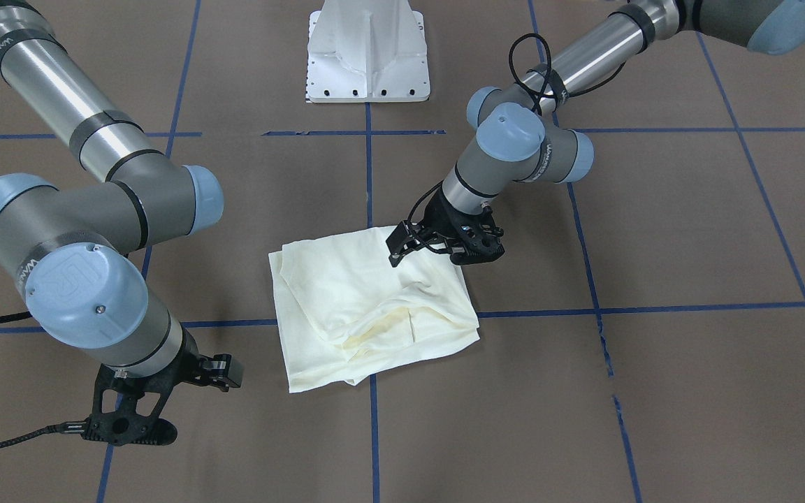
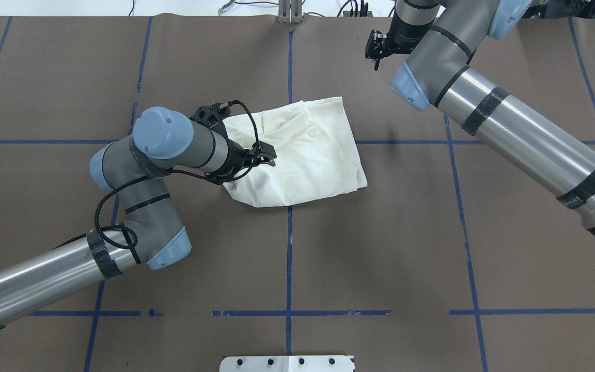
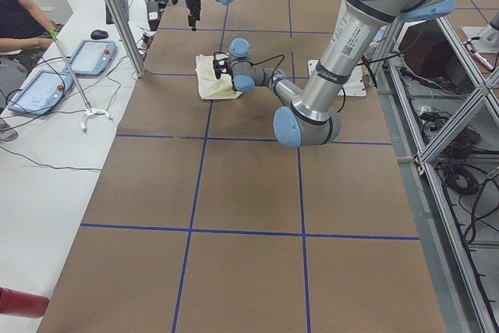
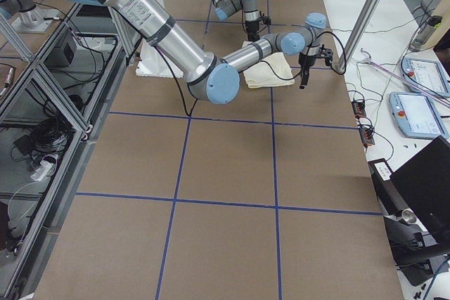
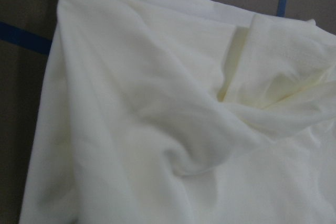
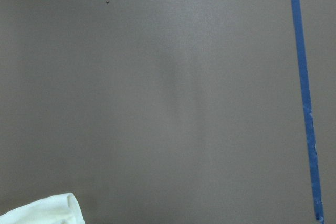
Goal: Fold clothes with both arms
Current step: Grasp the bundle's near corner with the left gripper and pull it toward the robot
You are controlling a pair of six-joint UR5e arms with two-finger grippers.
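Note:
The clothes are one cream shirt point(image 1: 346, 300), folded into a rumpled square on the brown table with its plain side up point(image 2: 313, 155). My left gripper point(image 1: 437, 253) points down over the shirt's edge on the robot's left point(image 2: 238, 165). It is open. The left wrist view is filled with creased cream cloth point(image 5: 157, 119). My right gripper point(image 2: 376, 62) hangs over bare table beyond the shirt's far right corner. Only a shirt corner point(image 6: 42, 211) shows in the right wrist view. Whether the right gripper is open or shut is unclear.
The white pedestal base point(image 1: 367, 56) stands at the robot's side of the table. Blue tape lines point(image 2: 290, 248) cross the brown surface. On a side bench lie teach pendants point(image 3: 47, 87) and cables, with a seated person point(image 3: 15, 13) beside them.

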